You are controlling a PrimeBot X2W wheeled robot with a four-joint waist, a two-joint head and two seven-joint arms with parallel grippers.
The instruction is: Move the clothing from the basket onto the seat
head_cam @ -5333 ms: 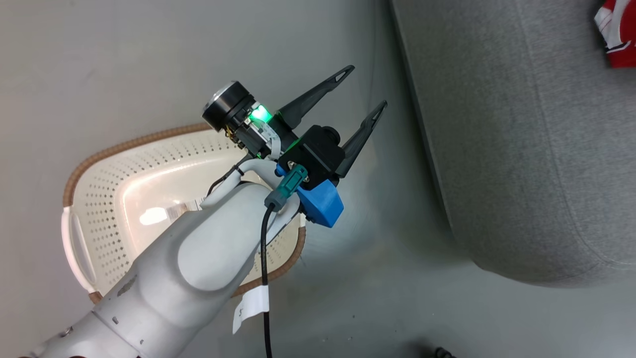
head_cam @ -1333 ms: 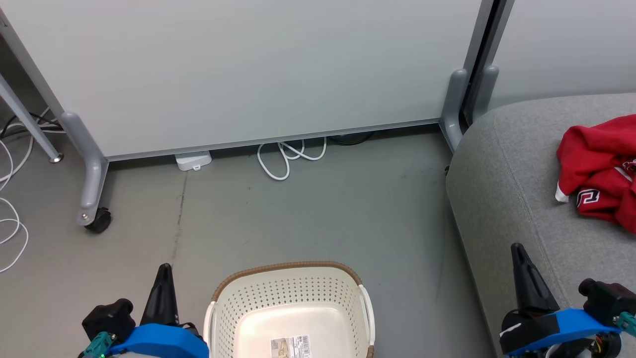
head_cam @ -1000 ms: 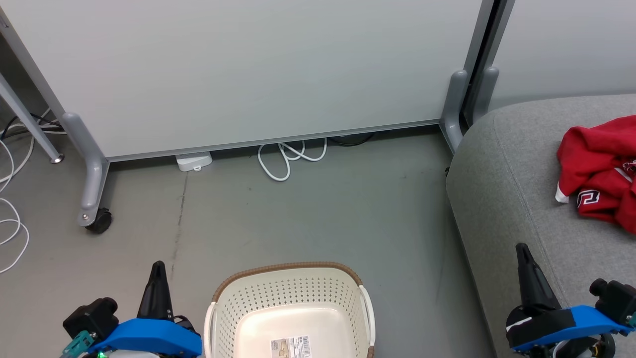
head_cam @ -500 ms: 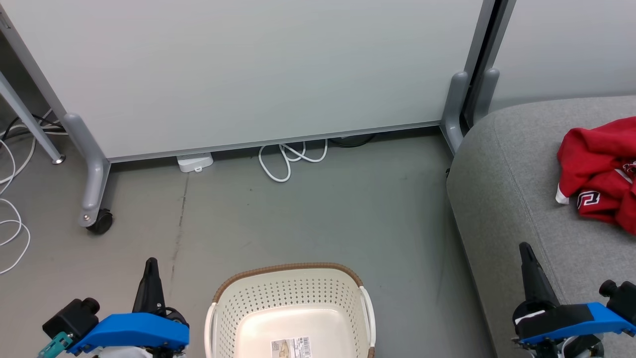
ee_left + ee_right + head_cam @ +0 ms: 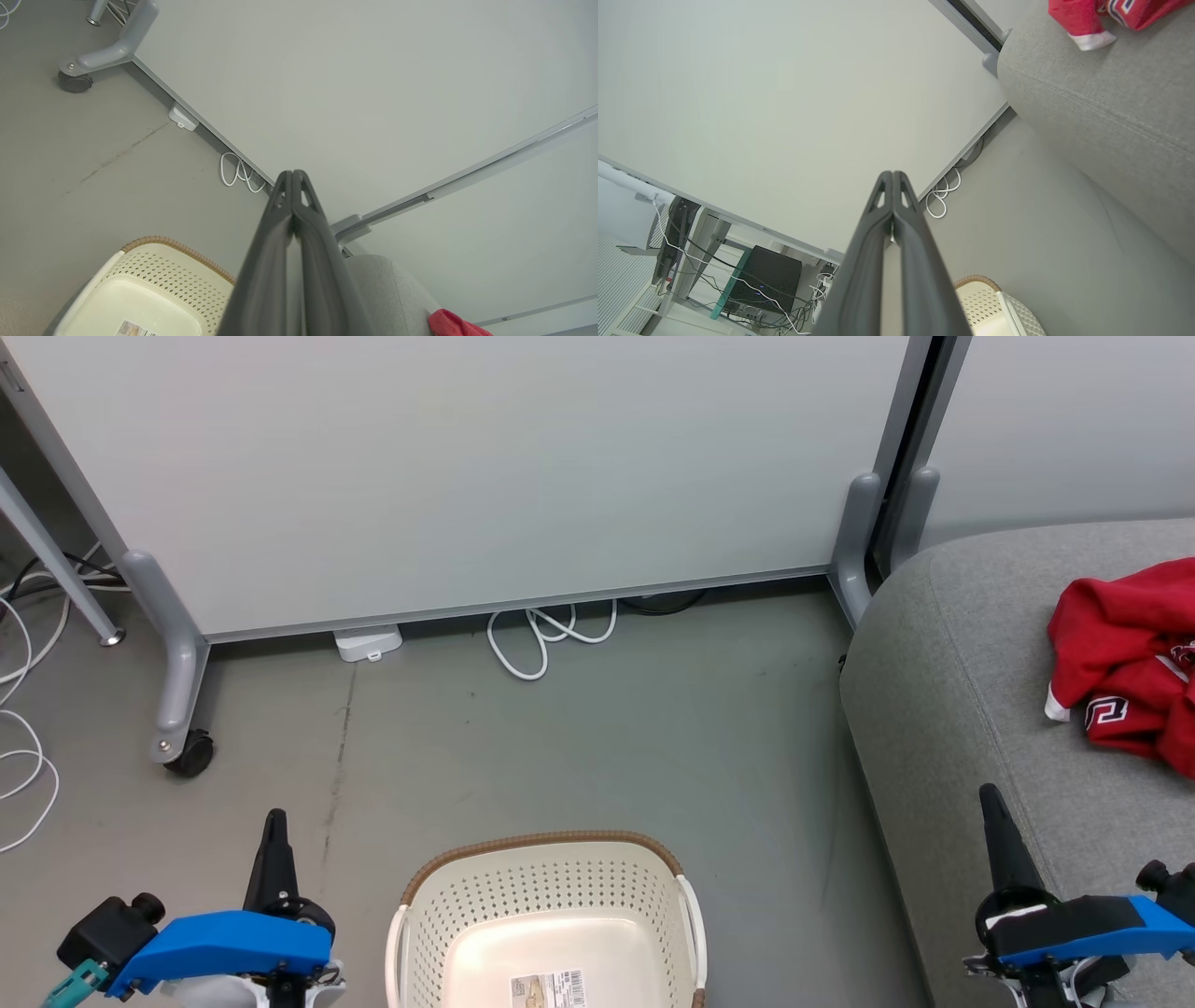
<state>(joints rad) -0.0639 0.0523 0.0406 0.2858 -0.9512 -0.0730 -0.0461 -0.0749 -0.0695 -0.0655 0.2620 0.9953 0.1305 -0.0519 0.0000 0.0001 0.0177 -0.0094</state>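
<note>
K: Higher in the head view than half a second ago: left end effector (image 5: 275, 821) and right end effector (image 5: 988, 798). The left one has also drifted outward, away from the basket (image 5: 541, 845).
M: Fingers?
K: Each pair is pressed together tip to tip in its own wrist view, clenched on nothing.
M: Clothing?
K: Red clothing (image 5: 1120, 653) lies bunched on the seat (image 5: 943, 691), well apart from the basket. Basket floor shows a paper label (image 5: 546, 987), no fabric. Judgement: transfer looks finished.
M: Handling, if a re-grip is needed?
K: Soft, light fabric; it should sag and drape, with no stiffness to lever against. Surface may be slick, so a shallow pinch could slip. Best hold, I judge: a raised fold on the heap's near side, by the white trim (image 5: 1053, 707), taking several layers at once. Risk: a loose end trailing over the cushion's rounded edge.
</note>
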